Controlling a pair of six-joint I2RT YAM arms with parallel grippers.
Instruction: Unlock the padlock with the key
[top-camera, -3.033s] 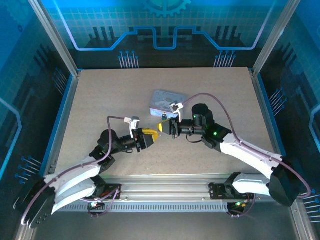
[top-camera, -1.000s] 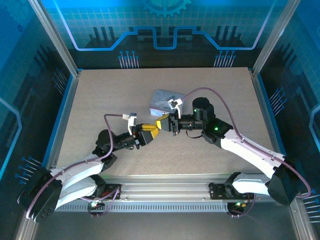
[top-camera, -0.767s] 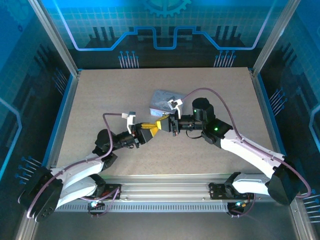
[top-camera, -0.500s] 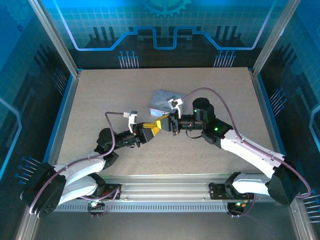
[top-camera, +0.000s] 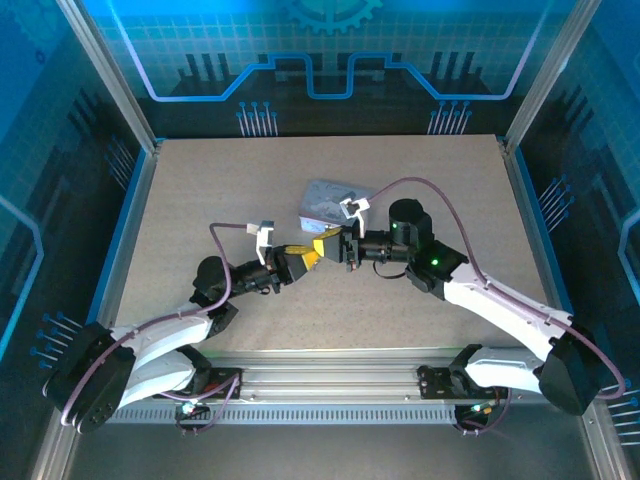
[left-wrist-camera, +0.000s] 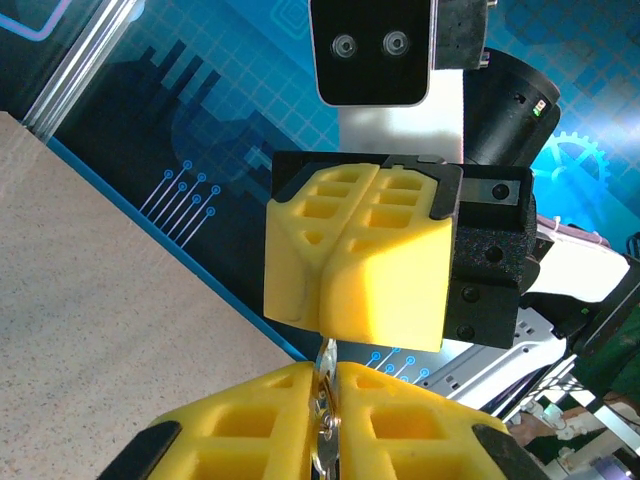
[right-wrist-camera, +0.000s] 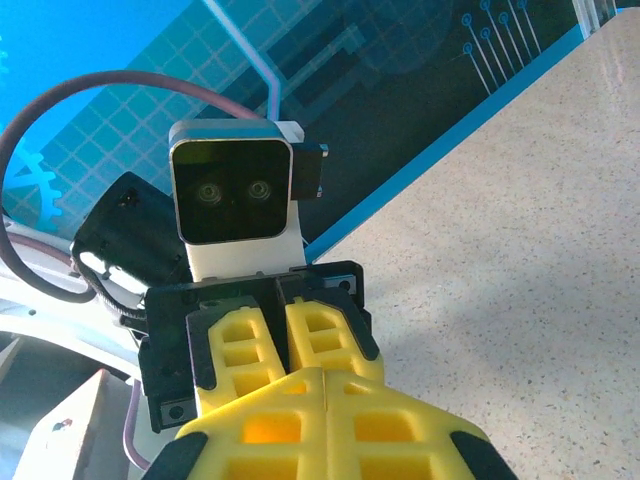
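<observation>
My two grippers meet tip to tip above the middle of the table. In the left wrist view the left gripper (left-wrist-camera: 326, 375) is shut on the key (left-wrist-camera: 326, 352), a thin metal sliver with a small ring, pinched between its yellow fingers (left-wrist-camera: 250, 420). The key's upper end reaches the seam of the right gripper's fingers (left-wrist-camera: 385, 290); whether they grip it I cannot tell. The right gripper (right-wrist-camera: 326, 376) is shut, with nothing visible between its pads. From above, the left gripper (top-camera: 304, 257) touches the right gripper (top-camera: 326, 247). The padlock is hidden.
A pale blue-grey printed tin (top-camera: 322, 200) lies on the table (top-camera: 200, 200) just behind the two grippers. Blue-edged frame rails bound the table on the left, right and far sides.
The left gripper's fingers have closed onto the key and its arm has edged toward the right gripper. The right gripper has stayed shut and nearly still.
</observation>
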